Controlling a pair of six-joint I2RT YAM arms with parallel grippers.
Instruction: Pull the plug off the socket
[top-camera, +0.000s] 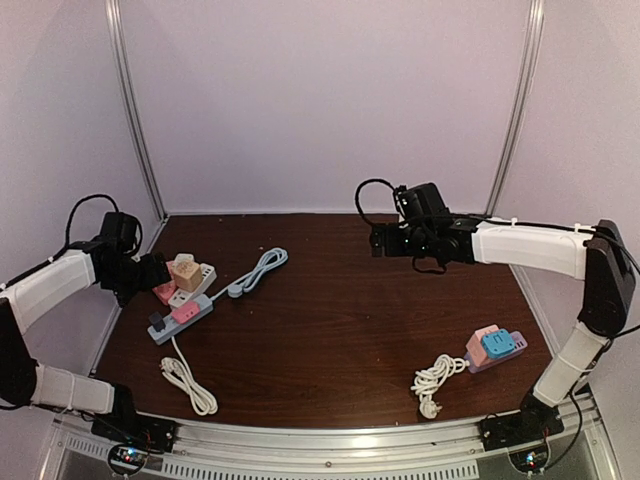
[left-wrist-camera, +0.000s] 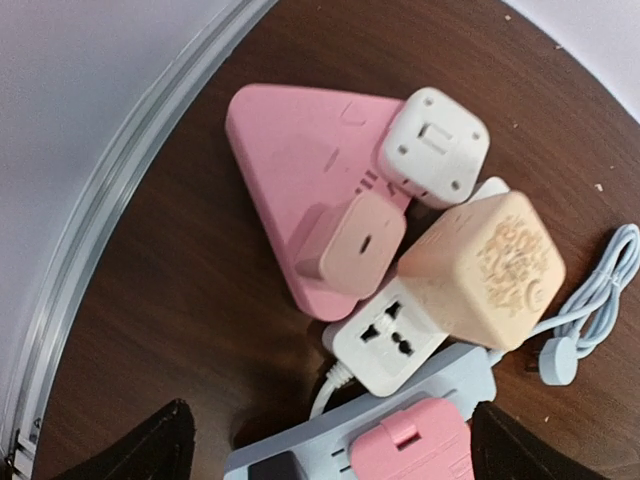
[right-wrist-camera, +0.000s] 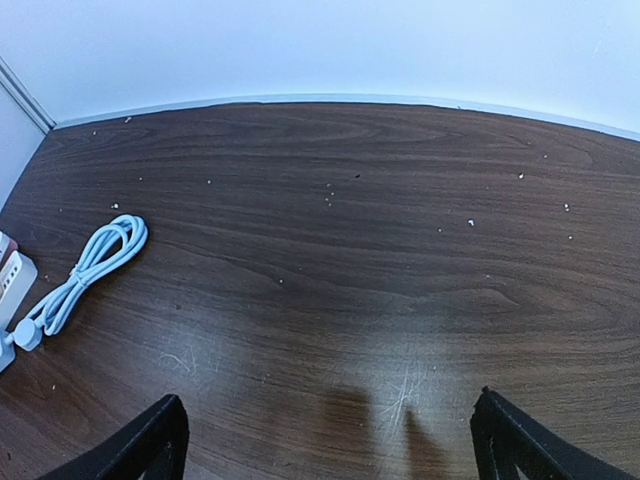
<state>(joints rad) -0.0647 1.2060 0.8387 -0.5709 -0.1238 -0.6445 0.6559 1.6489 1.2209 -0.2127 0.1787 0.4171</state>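
My left gripper (top-camera: 157, 272) hangs with its 2 fingers (left-wrist-camera: 150, 445) spread wide, holding nothing. It is hard by the table's left side, where the aluminium edge rail (left-wrist-camera: 110, 190) runs just beside the pink triangular socket block (left-wrist-camera: 280, 140). There is little room there; the open wood lies to the right.

Between my left fingertips sits the rounded pink plug (left-wrist-camera: 410, 445), seated in the grey power strip (left-wrist-camera: 465, 370). My left wrist camera shows the crowd beyond it: a white cube plug (left-wrist-camera: 433, 147) and a small pink plug (left-wrist-camera: 350, 245) on the triangular block, and a peach cube adapter (left-wrist-camera: 485, 270) on the white power strip (left-wrist-camera: 385, 340). The top and left wrist cameras both show a black plug (top-camera: 157, 322) at the grey strip's near end, and only the top camera shows the purple socket block (top-camera: 495, 348) well apart at the right.

My right gripper (right-wrist-camera: 335, 445) is also spread and empty, above the bare dark wooden table (right-wrist-camera: 350, 250), with the pale blue coiled cable (right-wrist-camera: 85, 270) off to its left. White walls (top-camera: 320, 100) enclose 3 sides.
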